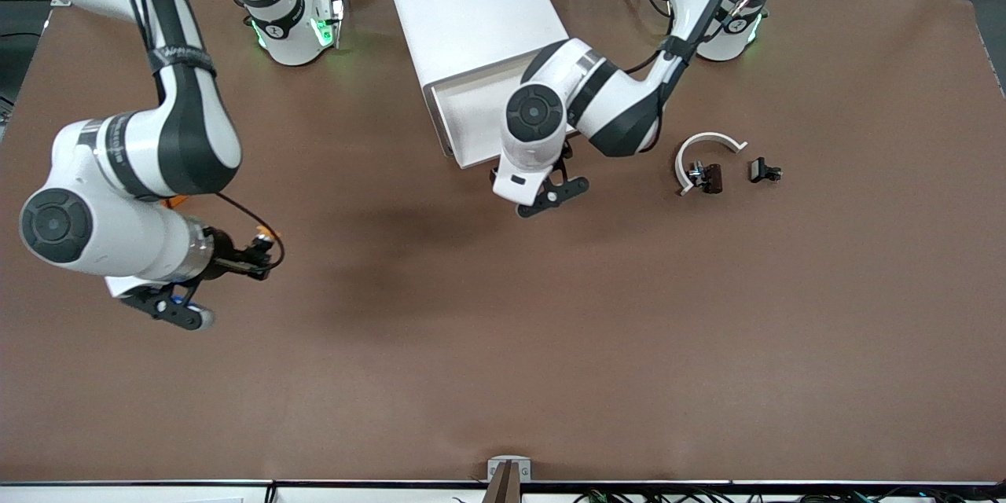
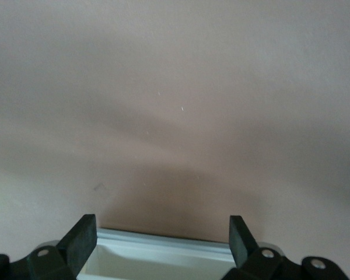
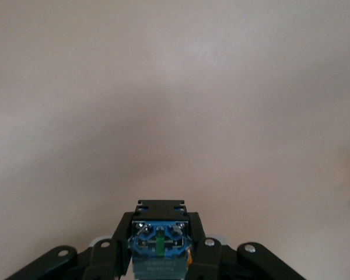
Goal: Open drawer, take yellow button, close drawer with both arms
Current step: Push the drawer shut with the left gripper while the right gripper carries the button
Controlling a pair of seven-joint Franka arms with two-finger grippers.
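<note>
So the right pincer (image 3: 158, 245) is clenching the button (image 3: 157, 240) between its fingers, hanging over the brown desk (image 1: 503, 346) toward the right arm's end, well apart from the cabinet (image 1: 471, 16). In the right wrist view the blue-and-black body is sitting square in the jaws. I think an orange bit is peeking out at one side, but it's too hidden to be sure that's the cap.

The left pincer (image 2: 163, 239) is spread wide and released, gripping nothing, sitting right at the cream front of the drawer (image 1: 475, 122). The drawer is sticking out of the cabinet toward the front camera, white tray showing. In the left wrist view the front slat is lying just under the two fingers (image 2: 80, 239).

To me the take part looks done and closing is what's left. If I were running it, I'd be pushing flat on the middle of that slat, straight along the drawer's line, so it isn't skewing and jamming. Going slow near the end makes sense too, since the cabinet could be sliding on the desk.

The right arm is moving fast with its catch. Near the left arm's end a white curved piece (image 1: 707, 153) and two small black clips (image 1: 764, 170) are lying on the desk, well out of the way.
</note>
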